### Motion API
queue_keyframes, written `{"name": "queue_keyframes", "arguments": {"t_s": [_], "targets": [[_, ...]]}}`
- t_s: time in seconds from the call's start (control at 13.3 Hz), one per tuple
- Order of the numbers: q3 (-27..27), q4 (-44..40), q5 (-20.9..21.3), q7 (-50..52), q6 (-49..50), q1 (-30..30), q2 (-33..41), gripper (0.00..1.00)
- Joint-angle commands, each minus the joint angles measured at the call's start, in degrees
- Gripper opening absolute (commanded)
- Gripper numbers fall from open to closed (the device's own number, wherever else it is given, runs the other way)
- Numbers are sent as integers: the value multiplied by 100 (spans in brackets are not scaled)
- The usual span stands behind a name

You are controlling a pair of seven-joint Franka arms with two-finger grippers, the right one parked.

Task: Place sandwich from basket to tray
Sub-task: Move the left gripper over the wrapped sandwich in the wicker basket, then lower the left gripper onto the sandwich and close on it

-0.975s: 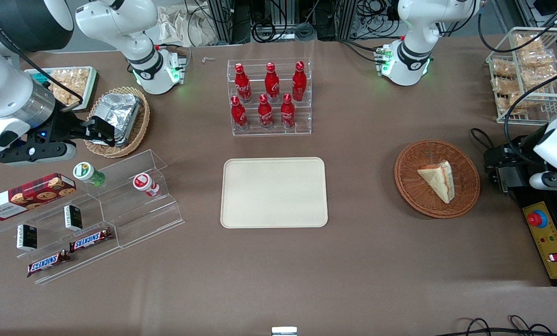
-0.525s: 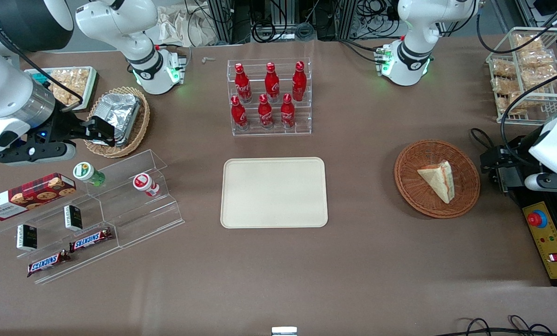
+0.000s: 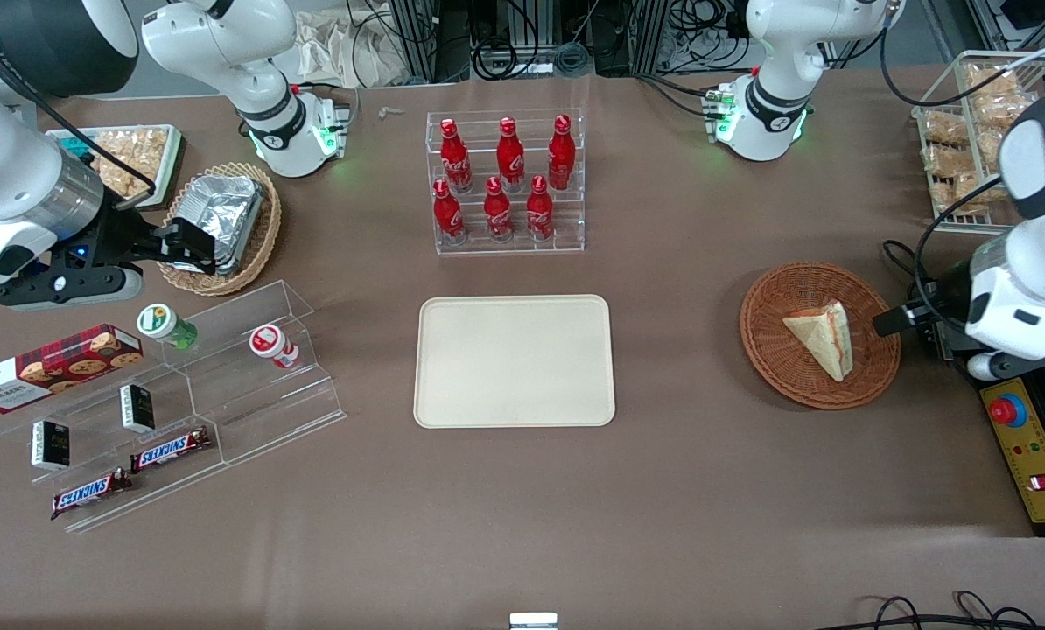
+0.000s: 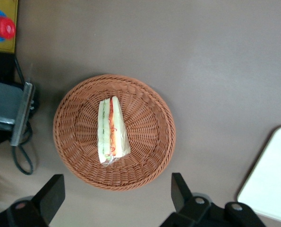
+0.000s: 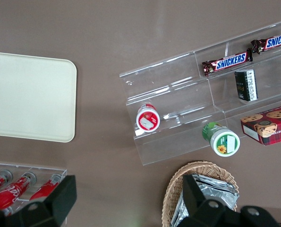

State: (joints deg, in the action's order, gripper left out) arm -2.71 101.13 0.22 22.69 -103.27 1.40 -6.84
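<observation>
The sandwich [image 3: 823, 337], a white bread wedge with red and pale filling, lies in the round reddish-brown wicker basket [image 3: 772, 350]. From the left wrist view the sandwich [image 4: 112, 130] rests on edge near the middle of the basket [image 4: 149, 142]. My left gripper [image 3: 901, 324] hangs open above the basket's rim toward the working arm's end. Its fingers [image 4: 180, 191] stand wide apart with nothing between them, and the gripper [image 4: 115, 197] is well above the basket. The beige tray [image 3: 514, 360] lies bare mid-table, its corner [image 4: 270, 179] showing from the wrist.
A yellow control box with a red button [image 3: 1026, 437] and a black unit sit beside the basket at the working arm's end. A wire rack of bagged snacks [image 3: 978, 131] stands farther back. An acrylic rack of red bottles [image 3: 507, 182] stands farther from the camera than the tray.
The left arm has swung in toward the basket, bringing the gripper from over the black unit to high above the basket's rim. The sandwich has not moved.
</observation>
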Motion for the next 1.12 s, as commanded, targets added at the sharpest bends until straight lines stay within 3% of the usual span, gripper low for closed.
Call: {"name": "queue_keyframes", "arguments": {"t_s": [0.0,0.22,0.45,1.05], "targets": [[-1,1783,65,1240,-1139,18,850,100],[-45,2612,592,2079,-2037,-17,904,100],[-45,3016,909,2143,-2441,-26,860,100],[-37,3343,936,2125,-3146,9,307,100]]}}
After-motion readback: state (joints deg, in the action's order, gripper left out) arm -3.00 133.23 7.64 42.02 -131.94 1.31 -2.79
